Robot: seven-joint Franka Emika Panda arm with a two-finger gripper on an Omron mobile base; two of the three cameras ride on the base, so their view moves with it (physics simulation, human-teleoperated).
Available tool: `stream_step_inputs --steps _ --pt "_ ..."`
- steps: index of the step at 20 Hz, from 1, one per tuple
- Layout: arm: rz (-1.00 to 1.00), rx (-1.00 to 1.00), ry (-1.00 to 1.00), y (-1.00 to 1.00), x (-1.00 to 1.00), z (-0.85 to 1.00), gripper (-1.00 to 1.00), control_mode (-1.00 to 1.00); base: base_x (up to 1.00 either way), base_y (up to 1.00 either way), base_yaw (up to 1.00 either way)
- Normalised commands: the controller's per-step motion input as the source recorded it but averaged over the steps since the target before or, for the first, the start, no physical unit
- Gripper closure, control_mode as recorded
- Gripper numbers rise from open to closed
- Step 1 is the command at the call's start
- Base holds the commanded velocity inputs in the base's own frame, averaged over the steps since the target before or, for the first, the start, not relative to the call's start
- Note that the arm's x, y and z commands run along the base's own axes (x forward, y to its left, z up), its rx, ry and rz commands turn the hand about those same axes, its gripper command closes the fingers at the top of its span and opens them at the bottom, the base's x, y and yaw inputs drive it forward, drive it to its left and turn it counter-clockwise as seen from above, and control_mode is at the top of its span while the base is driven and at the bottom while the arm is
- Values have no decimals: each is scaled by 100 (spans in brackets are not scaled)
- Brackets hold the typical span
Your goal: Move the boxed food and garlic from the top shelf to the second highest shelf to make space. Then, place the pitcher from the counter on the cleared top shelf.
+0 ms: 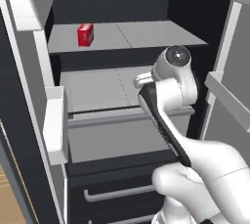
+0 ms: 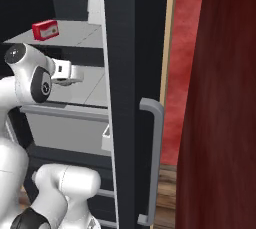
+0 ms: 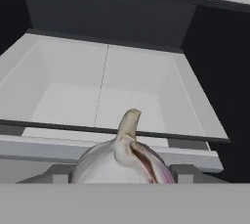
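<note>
A: The garlic (image 3: 123, 157) sits right between the fingers (image 3: 54, 173), pointed tip standing up away from them. The gripper (image 3: 119, 176) is clamped on the bulb, jaws held fairly wide by its girth.

B: And the shelf it goes on?

A: The second shelf (image 3: 102, 83) lies ahead of the fingers and slightly below the bulb's tip, a pale flat slab with a raised front lip just beyond the fingertips. The top shelf (image 1: 141, 34) is above and further in, and the boxed food (image 1: 85, 34) stands on it, up and off to the left of the hand, well apart from the garlic.

B: So the step in hand is setting the bulb down, I'd say?

A: That's my reading. To do it well, carry it forward past that front lip before lowering, so the bulb doesn't clip the edge. Lower until its base rests on the slab, then open gently; a round bulb may roll, so release it low and level, away from the lip.

B: Anything else to mind?

A: Draw straight back out, keeping under the top shelf's front edge. The red box and the pitcher are yet to be done.
</note>
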Motion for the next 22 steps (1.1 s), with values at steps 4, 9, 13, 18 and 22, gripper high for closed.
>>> stream_step_inputs --steps 4,9,13,18,22 --pt "-6 0 -2 -26 17 -60 100 -100 0 0 0" --pt "-4 2 15 -29 63 -6 100 -100 0 0 0" --pt "-1 3 7 -22 66 -3 100 -100 0 0 0" --pt "0 0 5 -9 56 -44 100 -100 0 0 0" --pt "0 0 -5 -4 32 -77 100 -100 0 0 0"
